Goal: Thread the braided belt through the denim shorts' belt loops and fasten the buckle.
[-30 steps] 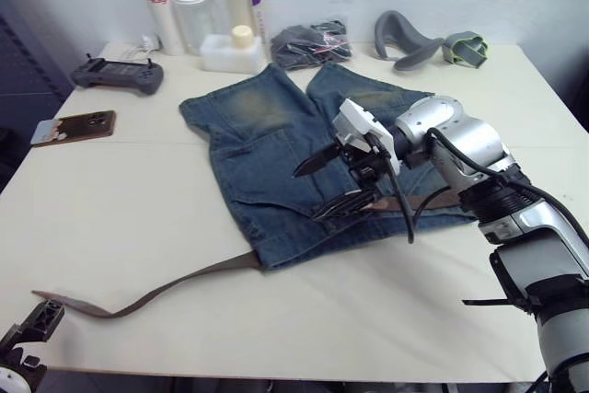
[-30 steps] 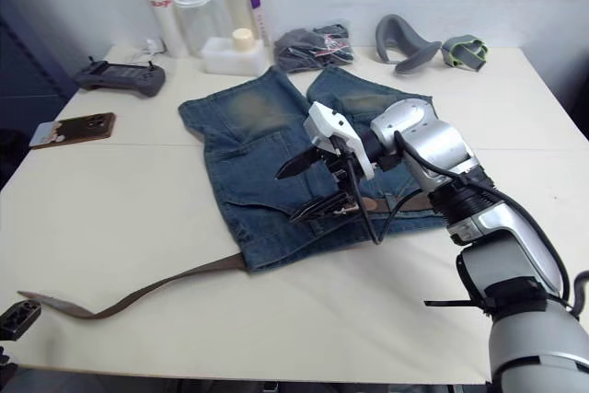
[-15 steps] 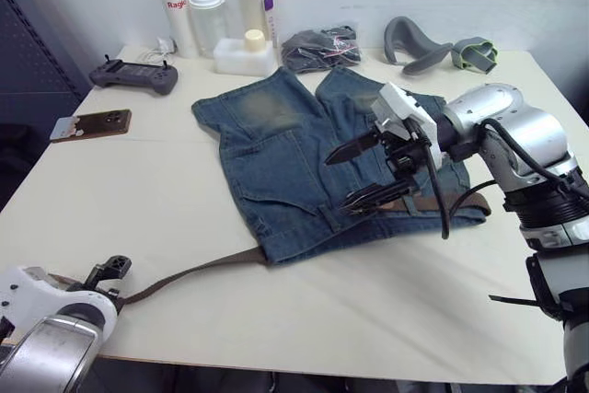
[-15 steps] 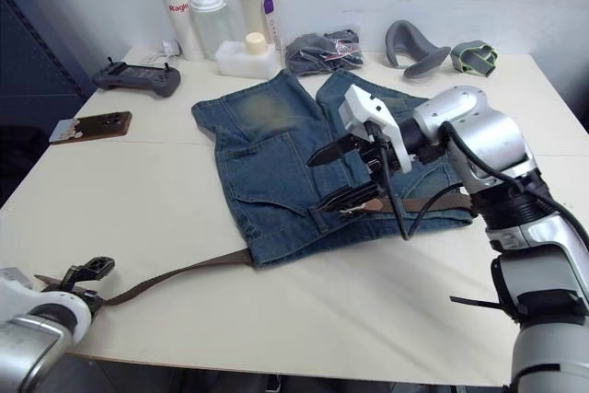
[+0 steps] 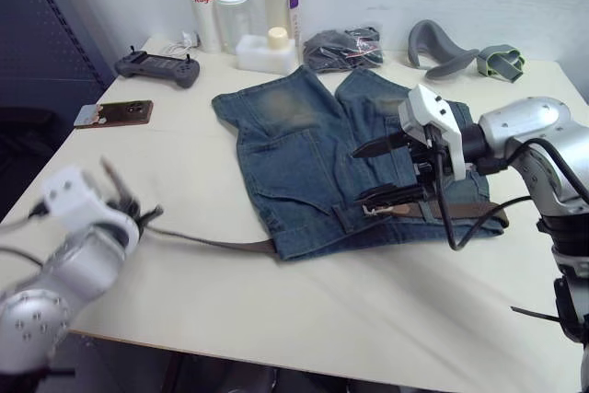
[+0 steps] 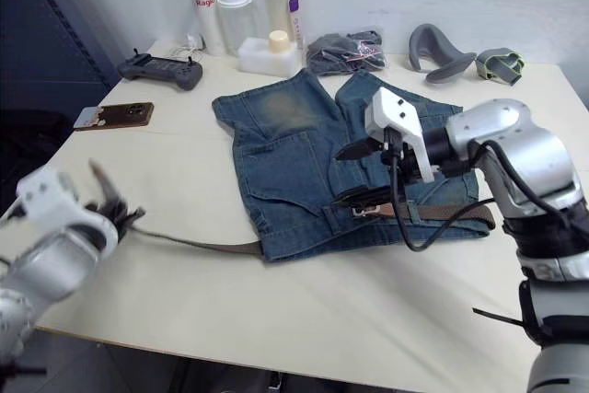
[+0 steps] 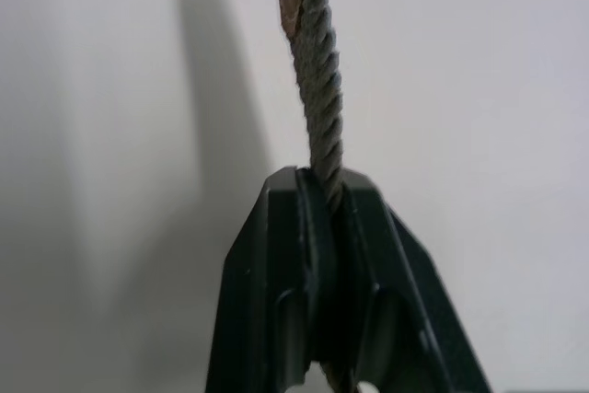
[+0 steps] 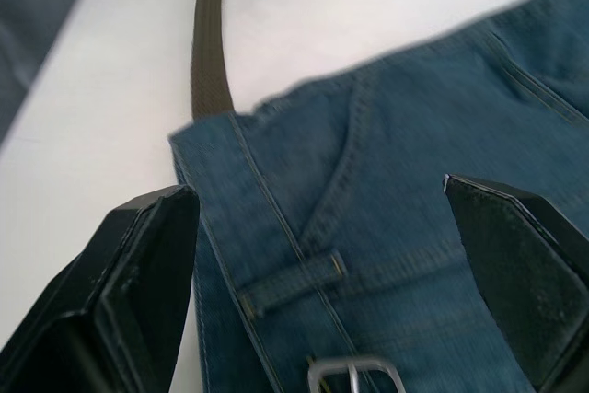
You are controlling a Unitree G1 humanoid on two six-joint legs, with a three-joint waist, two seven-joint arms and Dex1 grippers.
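Observation:
The denim shorts [image 5: 294, 154] lie flat on the table [image 5: 368, 319], waistband toward me. The braided belt [image 5: 212, 242] runs taut from the waistband's left end out to my left gripper [image 5: 144, 218], which is shut on the strap near its tip, as the left wrist view shows with the belt [image 7: 317, 89] pinched between the fingers [image 7: 294, 255]. The rest of the strap [image 5: 460, 213] lies along the waistband. My right gripper [image 5: 357, 176] hovers open just above the waistband, over the silver buckle [image 8: 354, 376] and a belt loop [image 8: 290, 284].
Bottles [image 5: 230, 11] and a white container stand at the back, with a dark bundle in a clear bag [image 5: 342, 45] and a grey curved pad [image 5: 442, 43]. A controller [image 5: 156, 66] and a phone [image 5: 112, 114] lie at the left.
My left gripper has come up from the near left edge, shut on the belt's tip end and drawn the strap straight. The head camera has shifted. The right gripper stays open over the waistband.

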